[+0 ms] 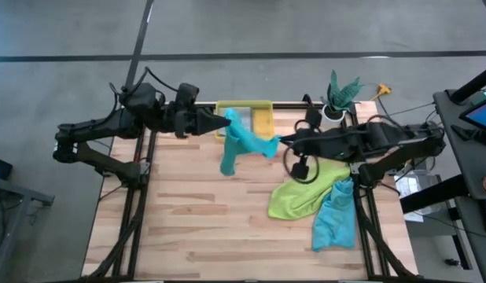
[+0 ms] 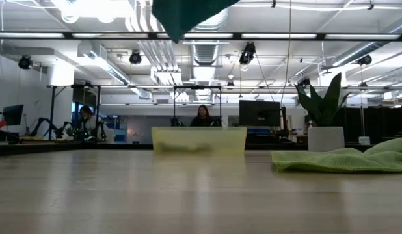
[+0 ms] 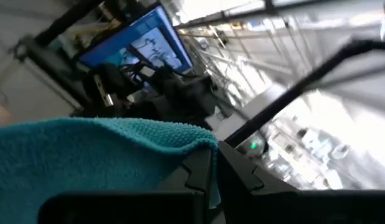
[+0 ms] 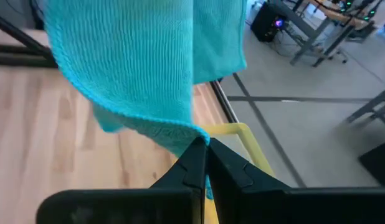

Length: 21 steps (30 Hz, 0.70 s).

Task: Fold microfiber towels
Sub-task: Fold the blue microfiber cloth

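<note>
The wooden worktop (image 1: 196, 228) carries most of the scene, its near half bare planks. The biggest cloth, the lime green towel (image 1: 304, 194), lies crumpled on the right side; in the low view it shows as a flat rumpled heap (image 2: 347, 159). Touching its outer edge, a second teal towel (image 1: 336, 216) lies bunched toward the right front corner.

At the far edge stands the yellow bin (image 1: 255, 116), translucent, seen low across the worktop (image 2: 199, 140). A potted plant (image 1: 339, 96) stands at the far right corner, just behind the right arm.

Above the worktop, in front of the bin, the teal towel (image 1: 241, 141) hangs in the air, stretched between both arms, with one end drooping toward the planks. The left tool (image 1: 225, 120) is closed on its far corner, fingers (image 3: 199, 177) pinched over the cloth edge. The right tool (image 1: 281, 141) is closed on the opposite corner, fingers (image 4: 192, 165) clamped at the hem.

A person sits in the room beyond (image 2: 203, 117).
</note>
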Motion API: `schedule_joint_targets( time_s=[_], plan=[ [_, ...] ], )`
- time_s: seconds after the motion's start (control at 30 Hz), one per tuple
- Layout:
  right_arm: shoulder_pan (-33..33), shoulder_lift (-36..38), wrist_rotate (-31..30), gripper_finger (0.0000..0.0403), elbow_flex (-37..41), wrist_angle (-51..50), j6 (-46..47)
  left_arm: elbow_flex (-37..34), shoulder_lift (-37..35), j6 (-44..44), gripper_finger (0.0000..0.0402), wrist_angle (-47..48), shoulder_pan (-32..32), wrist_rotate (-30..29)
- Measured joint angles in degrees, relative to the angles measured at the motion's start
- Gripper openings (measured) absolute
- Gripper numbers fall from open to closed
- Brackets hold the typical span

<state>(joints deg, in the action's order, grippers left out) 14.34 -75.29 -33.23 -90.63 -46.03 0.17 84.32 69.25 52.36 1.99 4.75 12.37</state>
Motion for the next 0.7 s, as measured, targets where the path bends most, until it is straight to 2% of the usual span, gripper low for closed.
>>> schedule_joint_targets(
  time_s=[0.17,0.43,0.6,0.7],
  plan=[
    [0.01,3.04,0.62,0.0009,0.0,-0.55,2.75,-0.87,0.11,-7.85,0.0006,0.88,0.0,0.75],
    [0.01,7.45,-2.26,0.0009,0.0,-2.76,6.14,-1.23,0.06,-12.63,0.0006,7.83,0.0,0.89],
    [0.01,9.22,-2.87,0.0009,0.0,-4.21,7.38,-1.23,0.02,-25.27,0.0006,22.34,0.02,0.24],
    [0.01,9.59,-2.85,0.0009,0.0,-5.6,7.89,-1.35,0.19,-31.93,0.0006,34.9,0.02,-6.49]
  ],
)
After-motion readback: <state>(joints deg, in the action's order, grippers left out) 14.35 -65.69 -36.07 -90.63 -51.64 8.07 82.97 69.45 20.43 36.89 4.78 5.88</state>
